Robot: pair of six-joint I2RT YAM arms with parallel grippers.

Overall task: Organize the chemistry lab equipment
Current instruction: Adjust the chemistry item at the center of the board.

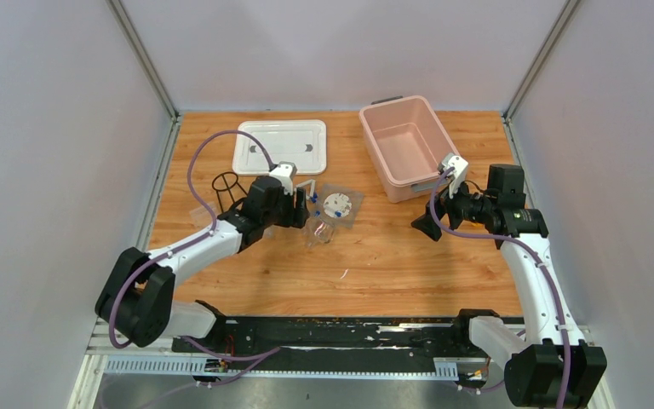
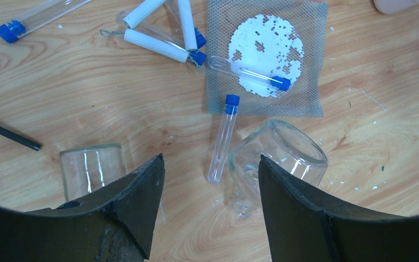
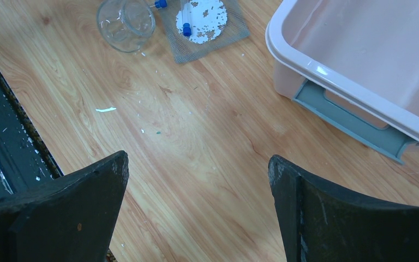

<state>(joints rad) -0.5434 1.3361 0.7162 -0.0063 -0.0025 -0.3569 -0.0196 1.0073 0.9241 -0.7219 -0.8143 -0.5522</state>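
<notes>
The right gripper [image 3: 197, 158] hangs over the wooden tabletop [image 3: 196, 125] with its 2 black fingers spread wide and nothing between them, just on the near side of the pink plastic bin [image 3: 360, 60].

The left gripper [image 2: 210, 161] is also spread wide and grips nothing. It sits above the cluster of lab equipment at mid-table. In the left wrist view, the closed end of a slim clear tube with a blue cap [image 2: 223, 136] shows in its gap. Beside the tube lies a clear glass jar tipped on its side [image 2: 278, 155]. I cannot tell whether the 2 touch. A second clear glass vessel [image 2: 90, 169] is partly hidden behind the left finger.

Just beyond lies a grey wire-mesh square with a white disc at its centre [image 2: 267, 54]. It lies flat, and another blue-capped tube [image 2: 248, 72] rests across it. To its left sits the small triangle of white rods on wire [image 2: 158, 30], and a further capped tube [image 2: 33, 19] lies off towards the corner of that view.

The black wire ring tripod [image 1: 228, 186] stands left of the left gripper. Farthest back, the white rectangular lid [image 1: 281, 146] lies flat, to the left of the bin.
</notes>
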